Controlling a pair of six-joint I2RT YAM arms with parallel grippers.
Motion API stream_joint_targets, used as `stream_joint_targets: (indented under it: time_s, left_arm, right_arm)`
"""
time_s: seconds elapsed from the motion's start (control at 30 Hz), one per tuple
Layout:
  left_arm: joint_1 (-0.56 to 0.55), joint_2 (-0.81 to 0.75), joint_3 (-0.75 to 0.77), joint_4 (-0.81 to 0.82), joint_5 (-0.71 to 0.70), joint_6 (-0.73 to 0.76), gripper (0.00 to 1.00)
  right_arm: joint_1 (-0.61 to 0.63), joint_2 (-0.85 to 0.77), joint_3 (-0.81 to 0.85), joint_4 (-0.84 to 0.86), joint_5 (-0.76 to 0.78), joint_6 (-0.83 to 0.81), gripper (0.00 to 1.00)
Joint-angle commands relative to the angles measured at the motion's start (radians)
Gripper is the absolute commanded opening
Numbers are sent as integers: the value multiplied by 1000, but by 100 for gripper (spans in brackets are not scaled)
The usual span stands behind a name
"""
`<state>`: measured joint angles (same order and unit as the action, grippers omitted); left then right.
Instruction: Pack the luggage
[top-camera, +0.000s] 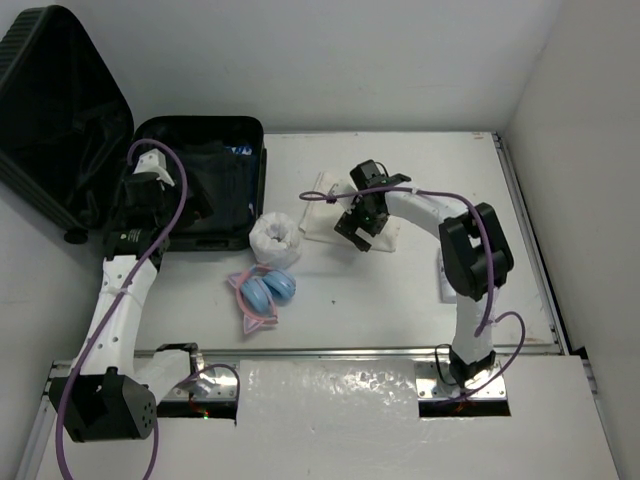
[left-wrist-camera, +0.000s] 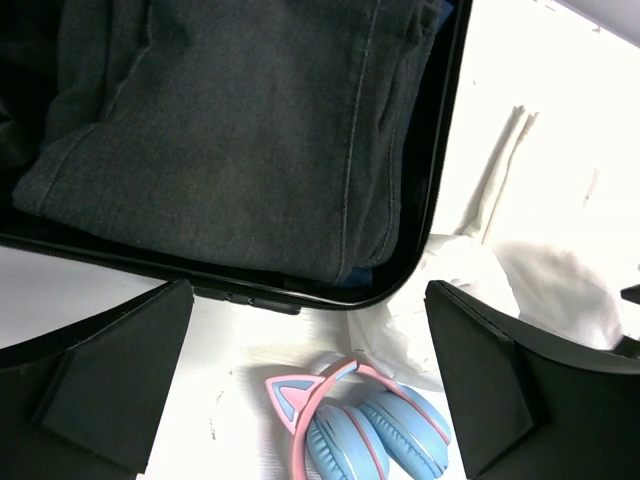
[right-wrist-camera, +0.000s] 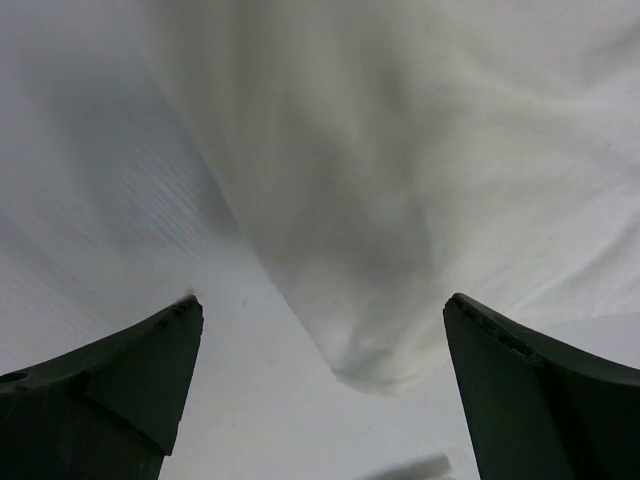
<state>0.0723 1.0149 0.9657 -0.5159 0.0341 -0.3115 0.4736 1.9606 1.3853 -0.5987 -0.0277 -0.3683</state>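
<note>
The luggage (top-camera: 205, 240) lies open at the back left, its ribbed lid (top-camera: 60, 110) leaning against the wall. A folded dark grey garment (left-wrist-camera: 230, 130) lies inside it. My left gripper (top-camera: 195, 200) hovers over the luggage's near right part, open and empty; in the left wrist view (left-wrist-camera: 310, 380) its jaws stand wide apart above the luggage rim (left-wrist-camera: 420, 240) and the headphones. My right gripper (top-camera: 355, 228) is open and empty, just above a folded white cloth (top-camera: 345, 195); in the right wrist view (right-wrist-camera: 320, 360) the cloth (right-wrist-camera: 400, 200) lies between the jaws.
Blue and pink cat-ear headphones (top-camera: 265, 295) lie on the white table (top-camera: 400, 300) near the luggage's front right corner and show in the left wrist view (left-wrist-camera: 370, 430). A rolled white bundle (top-camera: 275, 238) sits between them and the luggage.
</note>
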Motion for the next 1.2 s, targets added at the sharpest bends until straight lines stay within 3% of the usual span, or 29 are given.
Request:
stream_joint_targets:
  time_s: [0.0,0.23,0.33,0.37,0.47,0.5,0.57,0.6,0.7,0.77,0.8,0.9,0.93,1.0,1.17]
  left_arm:
    - [9,-13,-9,51,32,18,100]
    - [11,-9,-13,57,50,20,100]
    - [11,-3,-12,57,52,17,100]
    - [9,-2,-13,57,56,15,100]
    - [7,-1,-12,60,56,-3,100]
    - [6,-1,-7,62,53,-9,100]
    - [-17,2,10,60,55,-27,100]
    - [-29,4,16,56,55,-31,100]
    - [-71,4,37,51,40,-52,100]
    - [-145,4,54,50,12,-83,100]
    - [-175,4,59,51,-2,-98,100]
    - [-325,33,80,71,-81,-172,100]
    - [-359,42,82,79,-91,-222,100]
    - [-426,70,64,141,-82,-324,100]
    - [-563,163,1,307,-85,-510,100]
  right_arm:
    - [-26,50,54,-108,-17,-132,97]
    - [-26,127,30,-10,18,-152,89]
    - [-26,156,37,3,25,-141,70]
    - [-26,161,21,13,32,-139,56]
    - [-26,167,-2,33,71,-116,38]
    - [-26,169,0,34,75,-86,25]
    - [-26,161,-20,48,68,-54,21]
    - [-26,138,-32,60,58,-9,13]
    - [-36,83,-87,125,-7,108,0]
    - [-55,60,-107,158,-102,201,0]
    - [-76,46,-120,175,-132,327,0]
    - [-137,-35,-231,347,-278,670,0]
    - [-144,-76,-273,478,-334,740,0]
    - [-144,-110,-330,533,-356,852,0]
    - [-145,-193,-365,591,-344,956,0]
